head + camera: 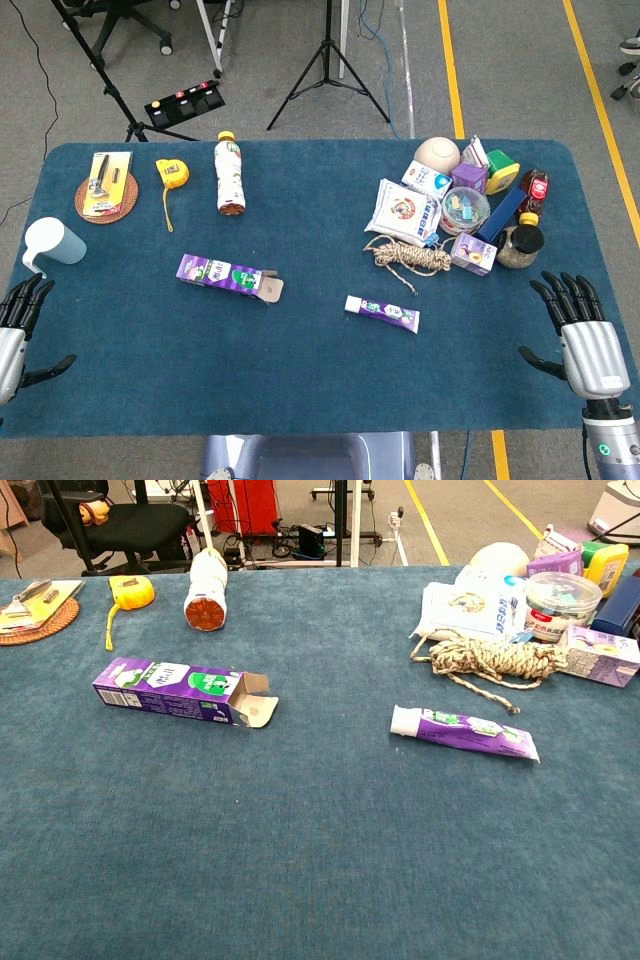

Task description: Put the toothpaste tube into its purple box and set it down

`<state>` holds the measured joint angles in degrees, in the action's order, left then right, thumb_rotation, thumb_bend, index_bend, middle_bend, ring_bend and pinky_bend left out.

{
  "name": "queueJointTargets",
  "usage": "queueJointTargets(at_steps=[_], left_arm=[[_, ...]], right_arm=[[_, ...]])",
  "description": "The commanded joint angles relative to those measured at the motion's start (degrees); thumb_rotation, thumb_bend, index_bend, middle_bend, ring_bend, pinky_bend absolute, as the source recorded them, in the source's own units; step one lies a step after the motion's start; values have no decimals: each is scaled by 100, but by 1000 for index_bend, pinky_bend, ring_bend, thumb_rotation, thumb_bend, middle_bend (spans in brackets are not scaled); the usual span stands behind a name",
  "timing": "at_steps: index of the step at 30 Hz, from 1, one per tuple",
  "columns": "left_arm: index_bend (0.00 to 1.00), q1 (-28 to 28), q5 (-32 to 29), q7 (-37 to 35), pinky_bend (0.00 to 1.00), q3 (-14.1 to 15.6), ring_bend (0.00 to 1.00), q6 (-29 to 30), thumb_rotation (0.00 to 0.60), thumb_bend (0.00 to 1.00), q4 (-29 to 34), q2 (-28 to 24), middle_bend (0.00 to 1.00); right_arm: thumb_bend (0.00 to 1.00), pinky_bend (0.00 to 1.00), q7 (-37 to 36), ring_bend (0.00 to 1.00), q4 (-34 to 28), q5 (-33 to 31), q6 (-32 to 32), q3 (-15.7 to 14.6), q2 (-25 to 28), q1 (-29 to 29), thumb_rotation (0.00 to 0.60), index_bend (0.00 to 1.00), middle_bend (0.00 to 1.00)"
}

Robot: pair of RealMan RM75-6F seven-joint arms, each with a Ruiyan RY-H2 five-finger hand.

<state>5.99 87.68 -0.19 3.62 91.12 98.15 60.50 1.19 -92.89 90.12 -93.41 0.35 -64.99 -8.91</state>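
The purple toothpaste box (226,275) (184,691) lies flat left of the table's middle, its end flaps open toward the right. The purple and white toothpaste tube (383,313) (463,730) lies flat to the right of it, white cap pointing left, a clear gap between the two. My left hand (18,330) hovers over the table's near left edge, fingers spread and empty. My right hand (585,338) hovers over the near right edge, fingers apart, holding nothing. Neither hand shows in the chest view.
A coil of rope (410,258) lies just beyond the tube, with a cluster of packets, jars and boxes (465,195) behind it. At the back left are a bottle (230,173), a yellow tape measure (171,172) and a round mat (104,197). A white cup (54,242) stands near my left hand.
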Motion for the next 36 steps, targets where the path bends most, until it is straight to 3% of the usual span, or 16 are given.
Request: queueJointTargets(at_steps=[1, 10, 18, 24, 30, 36], left_arm=[[0, -26, 26, -12, 165, -16, 0, 7, 600, 74, 2, -11, 0], [0, -105, 116, -63, 165, -79, 0, 12, 600, 75, 37, -56, 0], [0, -54, 60, 317, 164, -222, 0, -134, 600, 75, 465, -179, 0], [0, 38, -116, 525, 165, -347, 0, -348, 600, 75, 753, -224, 0], [0, 123, -228, 695, 165, -416, 0, -546, 600, 76, 927, -256, 0], [0, 167, -244, 673, 165, -415, 0, -715, 600, 75, 914, -267, 0]], right_arm=[[0, 22, -43, 16, -9, 9, 22, 20, 11, 21, 600, 133, 86], [0, 13, -170, 27, -139, -27, 167, 107, 32, 52, 600, 133, 84], [0, 13, -213, 28, -51, 25, 294, 243, -129, -25, 600, 134, 84], [0, 13, -80, 30, -388, -194, 912, 378, -71, -323, 600, 133, 81], [0, 41, 399, 41, -1012, -506, 1562, 498, -107, -658, 600, 137, 81], [0, 54, 1666, 48, -1380, -1330, 2360, 730, -590, -1179, 600, 157, 103]])
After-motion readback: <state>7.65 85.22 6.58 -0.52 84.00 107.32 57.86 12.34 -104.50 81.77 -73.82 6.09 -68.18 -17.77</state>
